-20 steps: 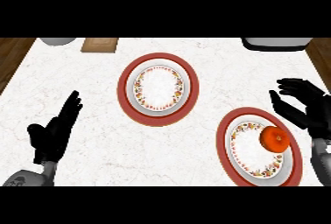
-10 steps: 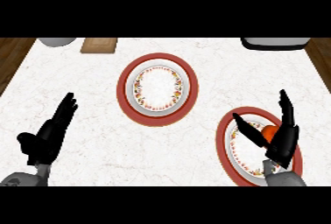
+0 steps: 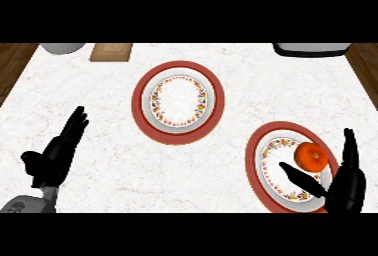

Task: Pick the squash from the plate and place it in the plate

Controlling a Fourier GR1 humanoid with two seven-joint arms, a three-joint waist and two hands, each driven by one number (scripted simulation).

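Note:
An orange squash [image 3: 311,156] lies on the right part of the red-rimmed plate [image 3: 260,150] at the lower right. My right hand [image 3: 344,186] stands just below and beside it, thumb stretched over the plate's white middle and fingers straight up along the plate's right rim, the squash between them but untouched. The hand is open. A second red-rimmed plate [image 3: 176,102] with a flowered white centre sits bare near the middle of the counter. My left hand [image 3: 57,154] rests open at the lower left, fingers up.
Along the far edge of the marble counter stand a grey bowl [image 3: 62,47] at the left, a wooden board [image 3: 111,51] beside it, and a dark-rimmed white vessel [image 3: 311,48] at the right. Brown floor shows past both side edges.
My right hand has dropped lower and closed in on the squash, its thumb now over the plate and fingers at the rim. The left hand shifted slightly down and left.

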